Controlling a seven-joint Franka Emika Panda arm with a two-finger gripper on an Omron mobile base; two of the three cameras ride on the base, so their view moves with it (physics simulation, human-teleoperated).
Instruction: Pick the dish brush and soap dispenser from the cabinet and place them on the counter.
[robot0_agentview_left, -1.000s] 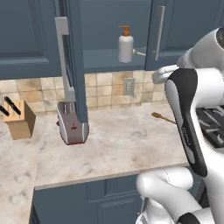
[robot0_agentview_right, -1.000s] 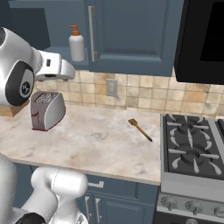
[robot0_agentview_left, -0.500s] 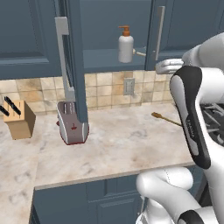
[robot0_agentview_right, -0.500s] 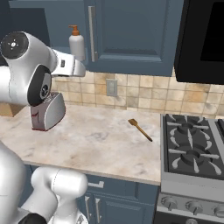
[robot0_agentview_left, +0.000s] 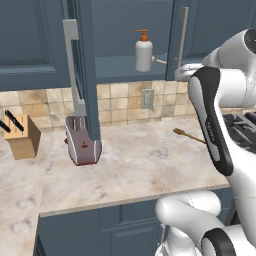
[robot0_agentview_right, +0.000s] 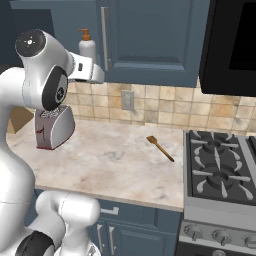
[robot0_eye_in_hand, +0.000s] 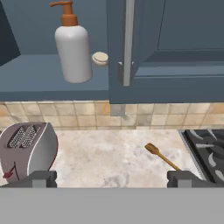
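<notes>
1. The small white cylindrical soap dispenser (robot0_eye_in_hand: 74, 50) with its orange pump stood on the open slate-blue cabinet (robot0_eye_in_hand: 52, 81) shelf.
2. It looked light, rigid, slick; I judged mid-body best.
3. My pincer (robot0_eye_in_hand: 111, 177) hung released, empty.

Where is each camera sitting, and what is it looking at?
Left base view: behind the arm on its left, facing the open cabinet and counter; the white arm rises at lower right.
Right base view: behind the arm on its right, facing the same wall and the stove; the arm rises at lower left.
Hand view: on the hand, facing the cabinet shelf; the open gripper shows as two dark tips at the bottom.
All three share the soap dispenser, the toaster and the orange-brown utensil.
</notes>
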